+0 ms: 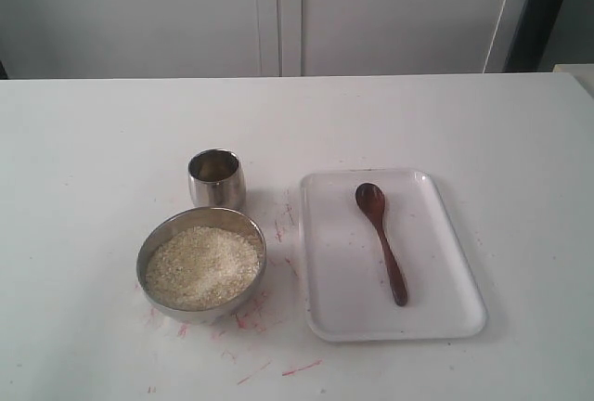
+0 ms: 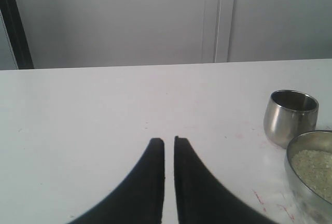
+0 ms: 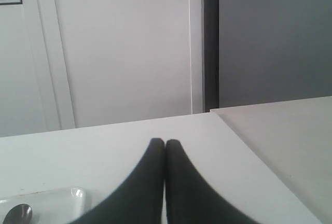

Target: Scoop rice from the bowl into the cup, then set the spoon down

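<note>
A white bench [image 1: 93, 141], streaked red near the bowl [image 1: 200, 310], is backed by pale doors [image 1: 139, 11]. The left pincer [image 2: 169, 143] is seen all but together, the right pincer [image 3: 165, 143] together, both empty over bare bench. Rice [image 1: 202, 265] is held in the bowl, the cup [image 1: 216, 180] just behind it. The spoon [image 1: 382, 241] is laid on the tray [image 1: 325, 317].

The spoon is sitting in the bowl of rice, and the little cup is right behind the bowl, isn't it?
Not quite. The spoon isn't in the bowl; it lies on the white tray beside it, as the exterior view shows. The rest is right: the bowl holds rice, and the little cup stands just behind it.
</note>
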